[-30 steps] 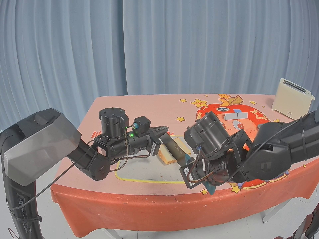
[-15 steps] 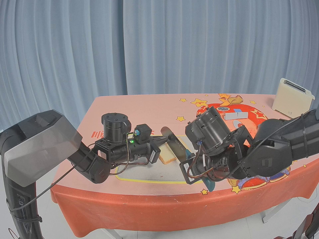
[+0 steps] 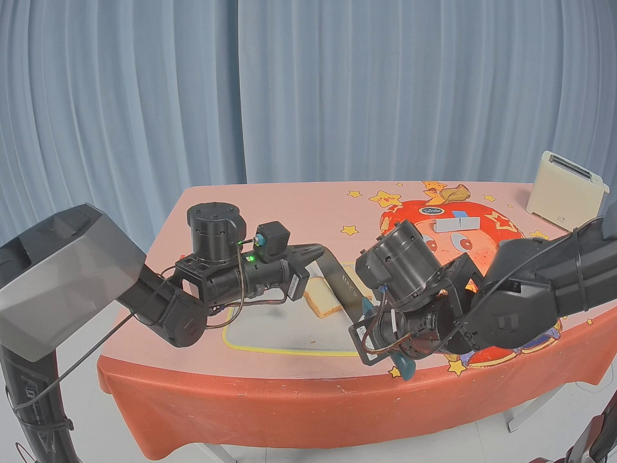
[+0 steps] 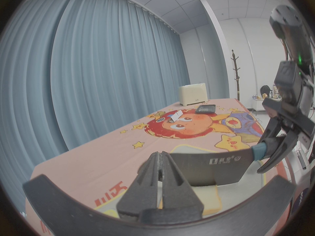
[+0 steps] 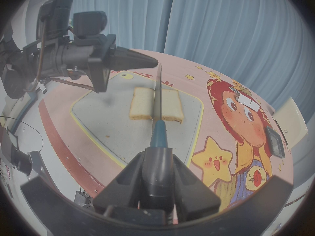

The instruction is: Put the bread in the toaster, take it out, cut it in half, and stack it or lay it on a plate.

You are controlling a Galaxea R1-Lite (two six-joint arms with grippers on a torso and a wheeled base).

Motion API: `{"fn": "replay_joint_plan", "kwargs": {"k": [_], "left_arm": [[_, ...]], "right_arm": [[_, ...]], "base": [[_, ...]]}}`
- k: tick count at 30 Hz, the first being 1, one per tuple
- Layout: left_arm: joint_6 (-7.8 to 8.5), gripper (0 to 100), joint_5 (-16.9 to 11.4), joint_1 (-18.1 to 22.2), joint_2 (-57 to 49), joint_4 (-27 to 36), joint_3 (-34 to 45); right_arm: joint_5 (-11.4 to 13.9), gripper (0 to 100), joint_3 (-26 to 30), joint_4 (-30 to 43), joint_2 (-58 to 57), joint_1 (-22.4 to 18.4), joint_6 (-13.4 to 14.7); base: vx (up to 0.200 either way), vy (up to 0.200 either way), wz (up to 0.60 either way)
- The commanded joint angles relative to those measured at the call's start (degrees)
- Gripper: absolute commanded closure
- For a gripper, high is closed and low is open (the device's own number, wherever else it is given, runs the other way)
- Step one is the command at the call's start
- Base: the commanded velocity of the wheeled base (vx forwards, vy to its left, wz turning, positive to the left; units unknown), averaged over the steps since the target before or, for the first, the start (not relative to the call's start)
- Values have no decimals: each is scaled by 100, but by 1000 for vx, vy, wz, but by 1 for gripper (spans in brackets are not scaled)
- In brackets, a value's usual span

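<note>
Right pincer: the right pincer [image 5: 158, 151] was clamped on the teal handle of the knife [image 5: 157, 92], blade edge-down across the middle of the bread [image 5: 141, 107].
Left pincer: the left pincer [image 4: 159, 161] had its fingers pressed together on nothing, tips at the blade's far end (touching or just beside, I could not tell).
Bread: it lay flat on the grey cutting mat [image 5: 108, 122], well apart from the toaster [image 3: 565, 191] at the far right corner.
Risk: nothing pinned the slice, so a pushing stroke could drag it and leave uneven halves. Hard pressure might twist the handle in the grip, or knock the blade into the left pincer.
Surface: the tabletop [image 3: 283, 207] wore a pink cartoon-printed cloth, and the mat looked smooth, with a few crumbs.
Room: a blue-grey curtain [image 3: 257, 65] hung behind, and a coat stand [image 4: 236, 72] stood by a white wall.
</note>
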Motion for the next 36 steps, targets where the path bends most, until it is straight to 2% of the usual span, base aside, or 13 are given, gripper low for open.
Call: {"fn": "replay_joint_plan", "kwargs": {"k": [1, 13, 20, 28, 36], "left_arm": [[-1, 100, -6, 91, -563, 16, 120], [-10, 100, -6, 188, -862, -20, 304], [-19, 100, 12, 338, -1591, 24, 1139], [8, 100, 29, 803, -2628, 7, 1869], [34, 100, 29, 830, -2795, -11, 2018]], "right_arm": [[3, 100, 1, 10, -145, 10, -1], [56, 100, -113, 62, -207, -16, -18], [74, 100, -52, 71, -145, -16, -9], [100, 100, 45, 80, -128, -16, -9], [135, 100, 203, 62, -216, 125, -18]], "base": [[0, 0, 0], [0, 0, 0], [0, 0, 0], [0, 0, 0], [0, 0, 0]]}}
